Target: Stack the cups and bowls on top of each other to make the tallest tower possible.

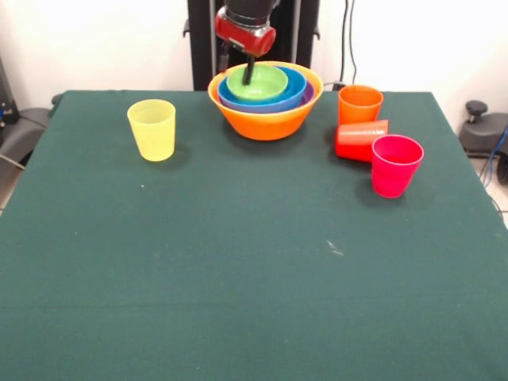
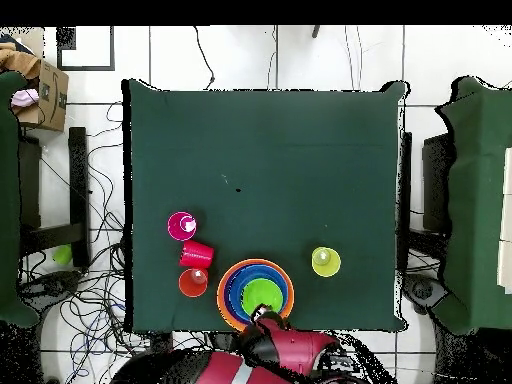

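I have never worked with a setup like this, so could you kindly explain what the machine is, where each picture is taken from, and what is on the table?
The machine is a robot arm, red and black, standing on a pedestal at the table's far side. One picture faces it from across the table; the other looks straight down from above, with the robot at the bottom.

Its gripper reaches down into a nest of bowls: a green bowl inside a blue bowl, inside a large orange bowl. The gripper is open and holds nothing.

On the green table a yellow cup stands alone. On the other side, close together, are an orange cup upright, a red cup lying on its side, and a pink cup upright.
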`<action>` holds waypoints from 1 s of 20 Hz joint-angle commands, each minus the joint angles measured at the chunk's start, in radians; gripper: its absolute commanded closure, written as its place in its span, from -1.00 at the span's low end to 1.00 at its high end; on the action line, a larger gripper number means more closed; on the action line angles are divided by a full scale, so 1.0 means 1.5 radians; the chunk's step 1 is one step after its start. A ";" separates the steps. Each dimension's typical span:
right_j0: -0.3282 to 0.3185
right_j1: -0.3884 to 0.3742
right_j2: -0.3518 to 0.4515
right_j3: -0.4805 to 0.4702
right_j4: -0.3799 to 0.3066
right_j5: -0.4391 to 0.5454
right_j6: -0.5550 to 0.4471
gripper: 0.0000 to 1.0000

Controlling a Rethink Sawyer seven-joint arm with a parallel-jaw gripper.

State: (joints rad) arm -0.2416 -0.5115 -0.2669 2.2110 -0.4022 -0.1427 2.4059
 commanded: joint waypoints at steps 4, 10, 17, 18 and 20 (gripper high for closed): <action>0.008 0.109 0.031 -0.090 -0.016 -0.094 0.036 -1.00; 0.011 0.100 0.040 -0.081 -0.007 -0.096 0.041 -1.00; 0.015 0.061 0.063 -0.069 0.016 -0.064 0.053 -1.00; 0.012 0.049 0.071 -0.065 0.018 -0.056 0.055 -1.00; 0.003 0.023 0.083 -0.058 0.020 -0.034 0.055 -1.00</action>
State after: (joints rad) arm -0.2394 -0.4288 -0.2993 2.2073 -0.4053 -0.2273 2.4059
